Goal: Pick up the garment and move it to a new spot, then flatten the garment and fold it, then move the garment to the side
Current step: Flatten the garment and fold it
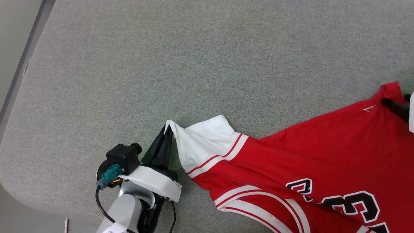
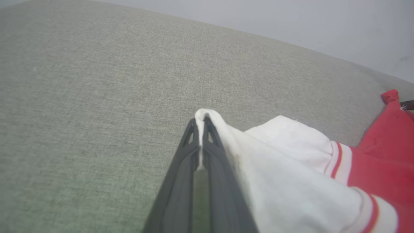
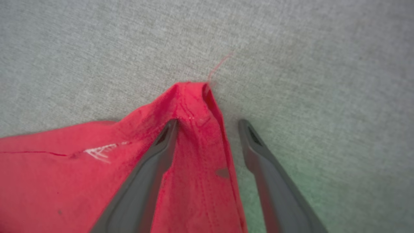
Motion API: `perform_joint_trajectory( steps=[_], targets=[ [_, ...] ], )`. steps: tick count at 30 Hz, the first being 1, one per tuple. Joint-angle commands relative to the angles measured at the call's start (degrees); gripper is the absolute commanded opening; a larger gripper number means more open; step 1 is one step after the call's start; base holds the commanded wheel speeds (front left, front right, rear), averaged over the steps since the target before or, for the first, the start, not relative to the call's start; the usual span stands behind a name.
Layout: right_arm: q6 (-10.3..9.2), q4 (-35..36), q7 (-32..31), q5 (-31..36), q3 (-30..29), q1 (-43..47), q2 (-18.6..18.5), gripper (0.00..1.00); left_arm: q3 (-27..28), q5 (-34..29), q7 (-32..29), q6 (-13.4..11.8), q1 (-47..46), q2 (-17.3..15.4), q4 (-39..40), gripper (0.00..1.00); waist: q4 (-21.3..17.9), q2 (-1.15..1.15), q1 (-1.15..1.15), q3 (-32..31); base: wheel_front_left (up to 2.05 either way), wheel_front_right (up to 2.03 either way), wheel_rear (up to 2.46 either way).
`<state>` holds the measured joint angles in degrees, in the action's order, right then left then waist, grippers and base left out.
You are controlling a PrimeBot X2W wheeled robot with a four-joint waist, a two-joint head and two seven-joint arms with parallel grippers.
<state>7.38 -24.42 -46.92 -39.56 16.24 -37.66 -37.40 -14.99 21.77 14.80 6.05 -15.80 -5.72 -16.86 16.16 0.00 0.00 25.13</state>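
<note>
Two corners of the red, white-sleeved soft jersey T-shirt (image 1: 307, 145), lying on the grey woven cushion (image 1: 161, 48). Left gripper (image 1: 167, 128) pinches the sleeve tip (image 2: 208, 116); right gripper (image 3: 208, 124) stands spread astride the hem corner (image 3: 190, 95). Flattening step, probably; next, the right jaws must close before stretching.

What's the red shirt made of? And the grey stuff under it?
The jersey looks like thin, soft, matte fabric: it creases and drapes limply. The grey surface seems to be coarse woven cloth, matte, its weave showing.

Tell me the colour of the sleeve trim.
Red-and-white stripes on the sleeve trim, clearest in the head view.
</note>
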Motion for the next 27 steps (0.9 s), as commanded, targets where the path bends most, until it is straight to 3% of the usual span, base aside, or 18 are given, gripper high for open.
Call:
perform_joint_trajectory(
  steps=[1, 6, 13, 20, 27],
  targets=[
    [0.21, -2.97, -2.92, -1.09, 4.49, 4.95, 3.36, 0.0, 0.14, 0.07, 0.25, 0.11, -0.73, 0.07, -0.15, 0.0, -0.01, 0.0, 0.0, -0.02, 0.0, 0.0, 0.0],
    [0.18, -2.2, -0.81, -2.54, 4.96, 2.76, 2.45, 0.0, 1.06, 0.31, 0.36, 0.11, -0.55, -0.46, -1.05, 0.0, -0.45, 0.0, 0.0, -1.29, 0.0, 0.0, 0.0],
    [0.09, -1.26, 9.03, -1.77, 0.51, -2.11, 2.37, 0.0, 3.75, 0.46, 0.36, -0.54, -2.9, -3.66, -2.65, 0.0, -2.84, 0.0, 0.0, -5.2, 0.0, 0.0, 0.0],
    [0.06, -4.13, 16.22, 1.37, -2.44, -4.37, 5.77, 0.0, 6.12, -0.02, -1.84, -0.38, -11.19, -9.09, -5.01, 0.0, -7.7, 0.0, 0.0, -9.77, 0.0, 0.0, 0.0],
    [0.05, -9.23, 21.37, 5.77, -4.03, -11.33, 10.1, 0.0, 5.82, -0.78, -6.65, 0.26, -26.22, -13.66, -12.06, 0.0, -12.92, 0.0, 0.0, -12.17, 0.0, 0.0, 0.0]
  ],
)
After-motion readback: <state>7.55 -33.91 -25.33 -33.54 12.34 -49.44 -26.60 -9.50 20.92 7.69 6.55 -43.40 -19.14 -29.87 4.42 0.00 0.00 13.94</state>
